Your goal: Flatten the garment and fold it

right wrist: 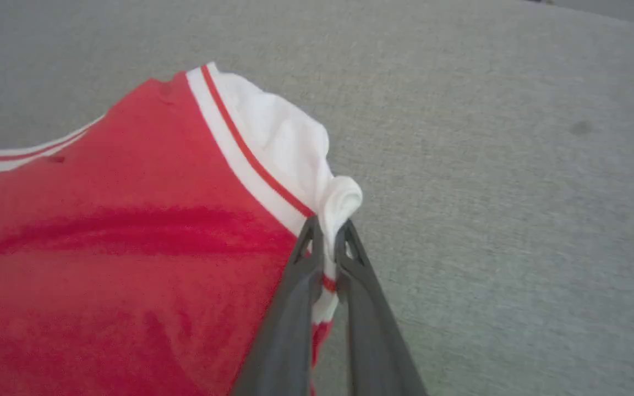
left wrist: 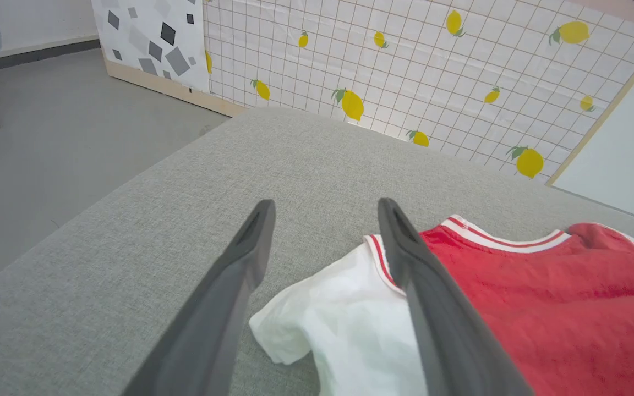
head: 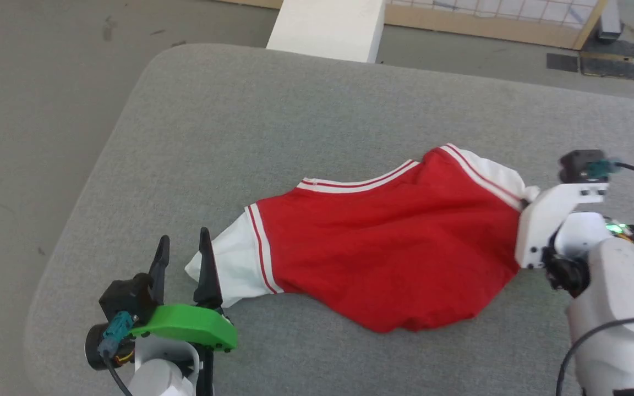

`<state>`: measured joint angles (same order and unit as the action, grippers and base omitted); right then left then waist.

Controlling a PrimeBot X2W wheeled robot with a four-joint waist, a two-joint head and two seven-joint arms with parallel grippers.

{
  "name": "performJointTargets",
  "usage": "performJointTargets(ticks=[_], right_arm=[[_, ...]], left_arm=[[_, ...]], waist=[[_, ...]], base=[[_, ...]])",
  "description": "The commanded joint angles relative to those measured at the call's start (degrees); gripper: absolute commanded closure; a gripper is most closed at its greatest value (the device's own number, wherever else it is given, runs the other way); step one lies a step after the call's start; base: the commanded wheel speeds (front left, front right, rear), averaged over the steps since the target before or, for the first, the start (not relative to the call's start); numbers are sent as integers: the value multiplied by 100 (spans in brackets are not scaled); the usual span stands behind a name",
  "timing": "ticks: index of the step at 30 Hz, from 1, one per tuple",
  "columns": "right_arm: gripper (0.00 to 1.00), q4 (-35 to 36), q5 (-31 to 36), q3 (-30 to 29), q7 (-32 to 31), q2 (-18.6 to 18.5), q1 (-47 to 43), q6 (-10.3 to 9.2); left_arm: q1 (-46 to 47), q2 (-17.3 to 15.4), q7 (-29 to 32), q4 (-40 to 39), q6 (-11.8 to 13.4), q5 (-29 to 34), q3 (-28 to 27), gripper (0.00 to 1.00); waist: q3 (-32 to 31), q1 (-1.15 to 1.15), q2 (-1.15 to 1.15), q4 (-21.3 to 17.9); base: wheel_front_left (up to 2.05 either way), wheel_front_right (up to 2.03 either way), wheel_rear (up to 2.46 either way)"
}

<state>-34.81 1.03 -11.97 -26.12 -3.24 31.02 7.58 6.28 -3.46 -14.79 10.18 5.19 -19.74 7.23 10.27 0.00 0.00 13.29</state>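
Clenched fingers of the right claw are seen pinching one white sleeve of the garment, which is laid across the middle of the grey cushion, rumpled, its lower edge bunched. The other sleeve is seen lying free just beside the left claw, whose jaws are spread wide, grasping nothing. Flattening is judged under way; no fold has been made.

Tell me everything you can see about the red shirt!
The red shirt looks soft and wrinkled, lying bunched on the grey padded surface. It has white sleeves and red-and-white striped trim. The right hand pinches one sleeve's edge; the open left hand is beside the other sleeve, not gripping it.
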Motion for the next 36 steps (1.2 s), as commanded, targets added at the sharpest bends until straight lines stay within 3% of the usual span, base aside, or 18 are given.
performJointTargets(ticks=[1, 7, 9, 15, 16, 17, 18, 23, 36], right_arm=[[100, 153, 75, -77, 212, -93, -159, -9], [100, 1008, 234, -334, 572, -111, -862, -9], [100, 1663, 252, -580, 425, -50, -1455, -9], [100, 2269, -102, -567, 136, 27, -1979, -9], [67, 2315, -157, -533, 128, 29, -2017, -9], [19, 2333, -264, -466, 117, 31, -2049, -9], [0, 2343, -333, -422, 117, 32, -2073, -9], [0, 2331, -664, -182, 250, 34, -2113, -9], [0, 2646, -895, -45, 861, 35, -2395, -9]], left_arm=[[61, 33, -20, 48, -54, 31, -10, 0], [145, 42, -18, 422, -165, 50, 114, 0], [511, -70, 408, 746, -321, 96, 302, 0], [1270, -495, 1953, 1169, -723, -7, 525, 0], [1375, -600, 2270, 1251, -808, -15, 584, 0], [1481, -734, 2672, 1345, -911, -42, 657, 0], [1547, -832, 2986, 1409, -961, -71, 696, 0], [1628, -1304, 4441, 1373, -1076, -159, 885, 0], [1074, -1483, 5776, 886, -571, -351, 864, 0]], waist=[[-125, 0, 0, -135], [-301, 0, 0, -472], [-303, 0, 0, -689], [-172, 0, 0, -1040], [-148, 0, 0, -1087], [-121, 0, 0, -1161], [-101, 0, 0, -1215], [33, 0, 0, -1469], [129, 0, 0, -1640]], base=[[0, 0, 0], [0, 0, 0], [0, 0, 0], [0, 0, 0], [0, 0, 0], [0, 0, 0], [0, 0, 0], [0, 0, 0], [0, 0, 0]])
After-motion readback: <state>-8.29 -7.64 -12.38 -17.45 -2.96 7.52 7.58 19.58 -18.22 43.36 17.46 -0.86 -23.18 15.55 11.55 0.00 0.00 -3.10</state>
